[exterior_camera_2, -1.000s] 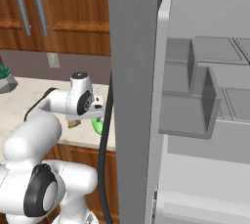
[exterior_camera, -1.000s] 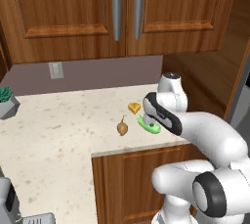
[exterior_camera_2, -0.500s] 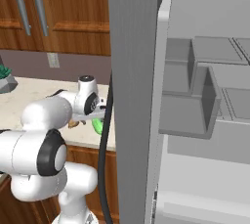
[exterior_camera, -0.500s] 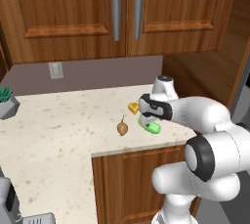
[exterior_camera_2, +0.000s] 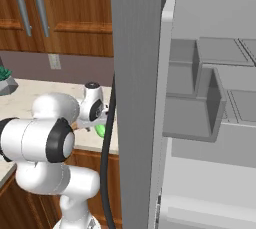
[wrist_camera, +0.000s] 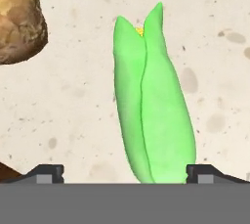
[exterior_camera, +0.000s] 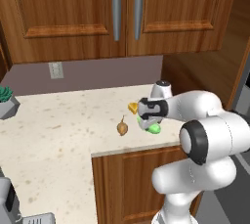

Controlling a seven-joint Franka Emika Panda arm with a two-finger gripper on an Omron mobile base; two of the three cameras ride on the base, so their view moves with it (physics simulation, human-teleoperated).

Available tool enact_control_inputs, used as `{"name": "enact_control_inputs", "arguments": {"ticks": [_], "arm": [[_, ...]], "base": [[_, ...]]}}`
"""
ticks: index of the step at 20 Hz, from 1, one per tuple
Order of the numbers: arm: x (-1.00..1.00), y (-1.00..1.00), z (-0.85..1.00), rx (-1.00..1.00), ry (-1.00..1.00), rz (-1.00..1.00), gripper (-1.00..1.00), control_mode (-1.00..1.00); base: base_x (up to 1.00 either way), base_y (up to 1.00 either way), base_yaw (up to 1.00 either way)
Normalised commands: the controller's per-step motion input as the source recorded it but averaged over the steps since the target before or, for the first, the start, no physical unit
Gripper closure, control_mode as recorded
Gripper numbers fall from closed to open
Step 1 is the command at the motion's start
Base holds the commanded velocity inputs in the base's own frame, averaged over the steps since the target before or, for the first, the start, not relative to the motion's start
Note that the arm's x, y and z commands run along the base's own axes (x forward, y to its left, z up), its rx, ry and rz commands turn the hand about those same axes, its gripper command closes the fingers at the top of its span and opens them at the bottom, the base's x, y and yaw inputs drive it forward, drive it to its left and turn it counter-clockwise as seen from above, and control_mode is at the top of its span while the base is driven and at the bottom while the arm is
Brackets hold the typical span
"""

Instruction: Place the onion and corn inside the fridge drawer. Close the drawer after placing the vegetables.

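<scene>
The two-finger gripper [wrist_camera: 124, 171] has come down low over the bright green husked corn [wrist_camera: 151, 105], centre frame on the speckled counter [wrist_camera: 219, 71]. Its 2 tips stand spread either side; a grasp seems close.

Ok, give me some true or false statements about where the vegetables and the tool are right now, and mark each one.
1. The bright green cob-shaped corn lies on the speckled beige counter. True.
2. The small brown onion bulb sits inside the pale grey fridge drawer. False: it is on the counter.
3. The tool is directly over the corn, its tips either side. True.
4. The yellow wedge-shaped piece is in the tool. False: it rests on the counter.
</scene>
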Motion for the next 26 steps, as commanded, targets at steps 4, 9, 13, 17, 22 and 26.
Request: {"name": "enact_control_inputs", "arguments": {"ticks": [4, 9, 13, 17, 22, 26], "arm": [[0.23, -0.12, -0.37, 0.00, 0.00, 0.09, -1.00, -1.00], [0.21, -0.06, -0.27, 0.00, 0.00, 0.07, -1.00, -1.00], [0.17, 0.00, -0.36, 0.00, 0.00, 0.06, -1.00, -1.00], [-0.06, 0.07, -0.53, -0.01, 0.00, 0.05, 1.00, -1.00], [-0.75, 0.09, 0.18, -0.02, -0.13, -0.05, 1.00, -1.00], [-0.98, 0.10, 0.95, 0.00, -0.05, -0.08, 1.00, -1.00]], "base": [[0.00, 0.00, 0.00], [0.00, 0.00, 0.00], [0.00, 0.00, 0.00], [0.00, 0.00, 0.00], [0.00, 0.00, 0.00], [0.00, 0.00, 0.00]]}}
